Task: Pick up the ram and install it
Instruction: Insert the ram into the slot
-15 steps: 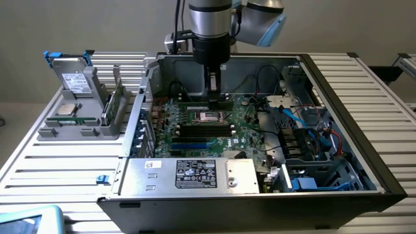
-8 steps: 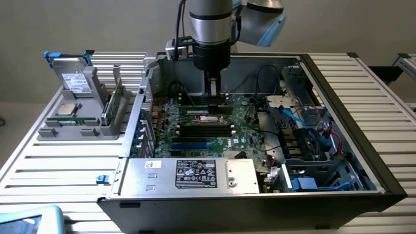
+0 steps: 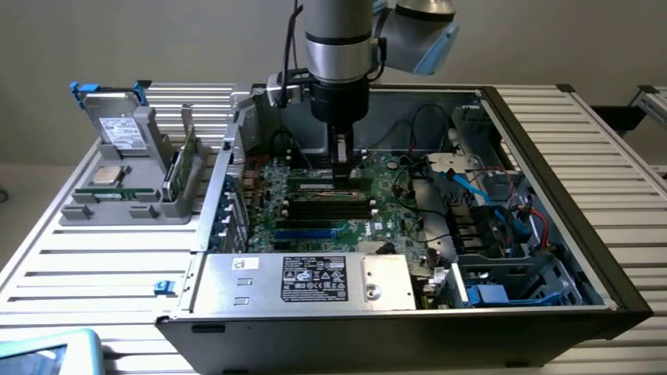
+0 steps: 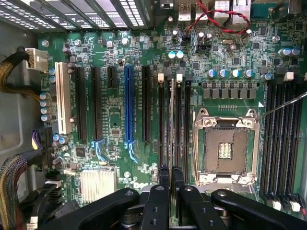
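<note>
Green ram (image 4: pixel 171 124): seen edge-on in the wrist view as a thin pale strip running straight out from between the fingertips; it lies along the black memory slots (image 4: pixel 182 124), between the blue expansion slot (image 4: pixel 128 103) and the empty CPU socket (image 4: pixel 224 148).
Seating: cannot tell whether the ram is pressed home or only resting over its slot.
Gripper (image 4: pixel 171 171): clenched on the ram, its black fingers (image 4: pixel 164 175) almost together with the stick's edge between them.
Arm: in the exterior view it reaches straight down into the open computer case (image 3: pixel 583 203), with the gripper (image 3: pixel 342 164) just above the motherboard (image 3: pixel 273 223).
Grey holder (image 3: pixel 125 211): stands outside the case on the exterior view's left, carrying a silver processor chip (image 3: pixel 108 173).
</note>
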Controlling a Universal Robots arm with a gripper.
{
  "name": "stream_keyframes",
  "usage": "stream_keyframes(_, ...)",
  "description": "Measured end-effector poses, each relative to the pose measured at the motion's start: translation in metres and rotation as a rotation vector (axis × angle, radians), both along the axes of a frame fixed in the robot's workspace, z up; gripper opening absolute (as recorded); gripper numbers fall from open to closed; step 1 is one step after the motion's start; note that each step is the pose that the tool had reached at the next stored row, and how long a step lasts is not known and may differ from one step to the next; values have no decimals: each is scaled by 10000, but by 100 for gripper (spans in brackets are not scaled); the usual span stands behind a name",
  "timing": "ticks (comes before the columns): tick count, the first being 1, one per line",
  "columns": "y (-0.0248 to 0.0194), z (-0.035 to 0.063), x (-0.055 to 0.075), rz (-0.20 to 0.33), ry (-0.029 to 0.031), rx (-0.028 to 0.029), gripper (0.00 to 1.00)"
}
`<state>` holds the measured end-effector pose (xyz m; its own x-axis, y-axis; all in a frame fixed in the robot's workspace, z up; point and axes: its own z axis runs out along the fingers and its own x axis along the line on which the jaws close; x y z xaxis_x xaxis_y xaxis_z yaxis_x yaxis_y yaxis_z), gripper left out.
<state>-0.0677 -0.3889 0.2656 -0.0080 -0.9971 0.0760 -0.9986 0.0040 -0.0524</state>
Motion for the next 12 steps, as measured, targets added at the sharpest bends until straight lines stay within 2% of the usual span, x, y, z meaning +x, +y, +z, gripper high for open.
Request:
stream_keyframes(6, 0, -7, 0, -1, 13, -2, 14)
stream_keyframes(10, 0, -30, 10, 1, 31, -122, 14)
stream_keyframes(12, 0, -50, 15, 3, 43, -154, 14)
